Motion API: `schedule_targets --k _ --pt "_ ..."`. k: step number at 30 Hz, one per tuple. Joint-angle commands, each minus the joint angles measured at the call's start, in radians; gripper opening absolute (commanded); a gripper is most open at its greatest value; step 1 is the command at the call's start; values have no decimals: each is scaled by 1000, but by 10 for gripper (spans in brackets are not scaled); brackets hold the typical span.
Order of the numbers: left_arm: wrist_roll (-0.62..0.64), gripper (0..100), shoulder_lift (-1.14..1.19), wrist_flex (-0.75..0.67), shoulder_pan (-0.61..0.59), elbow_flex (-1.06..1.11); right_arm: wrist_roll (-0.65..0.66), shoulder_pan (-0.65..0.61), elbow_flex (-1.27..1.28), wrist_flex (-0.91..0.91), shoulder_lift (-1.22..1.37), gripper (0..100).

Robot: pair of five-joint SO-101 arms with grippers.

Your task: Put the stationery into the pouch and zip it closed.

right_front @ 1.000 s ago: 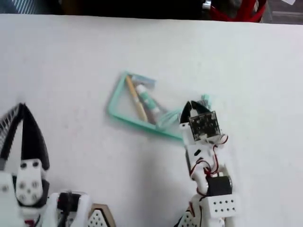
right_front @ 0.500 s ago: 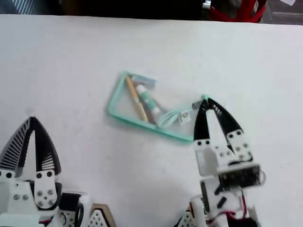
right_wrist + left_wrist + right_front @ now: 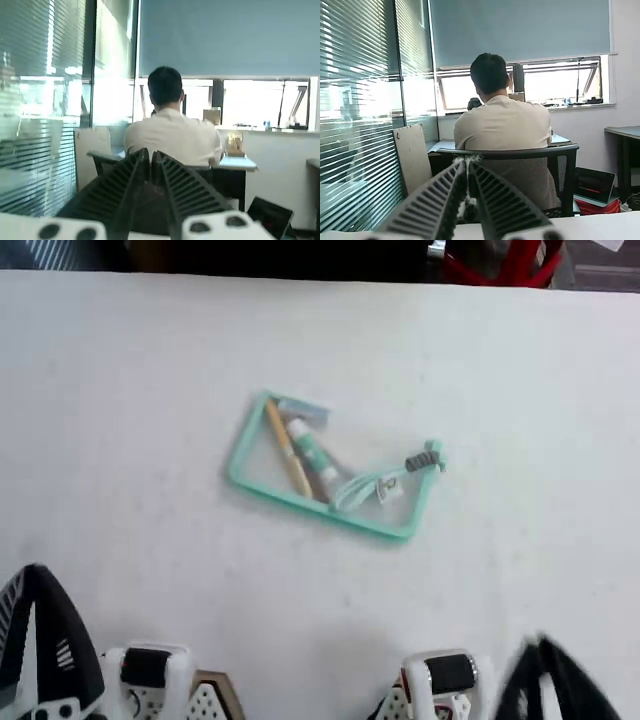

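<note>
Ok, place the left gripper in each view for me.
High view: left gripper, shut, in the bottom left corner, below-left of the pouch.
Left wrist view: bottom centre, tips together, aimed into the room.
Right wrist view: the dark fingers here are the right gripper.
Shared landmark: the pale board leaning by the blinds, in both wrist views.

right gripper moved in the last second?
Yes. The right gripper has pulled back from the zipper end of the pouch to the near edge of the table.
</note>
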Motion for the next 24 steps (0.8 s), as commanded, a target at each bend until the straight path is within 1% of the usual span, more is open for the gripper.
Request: schedule_targets --k 1,4,6,8,10,12,14,16,18,21,24 --pt "11 24 -1 28 -8 -46 -11 5 -184 58 4 18" --pt "8 24 -1 5 -85 -18 -9 71 -273 88 4 18" --pt "9 24 -1 -109 -154 109 -6 160 -296 99 4 18" --pt "11 24 -1 -261 -200 295 -5 292 -295 105 4 18" --pt "12 24 -1 -385 -208 465 -5 397 -293 136 5 18" --pt "14 24 -1 -457 -208 591 -11 446 -273 179 8 18" --pt "15 24 -1 -479 -208 666 -12 441 -203 186 8 18" --pt "57 24 -1 -479 -206 709 -12 409 -95 160 8 18" --pt "98 27 -1 -483 -206 740 -12 360 49 91 7 18" --pt "103 27 -1 -499 -170 799 -12 275 305 -47 7 18" --pt "100 28 -1 -580 -119 944 -5 206 612 -205 7 18"
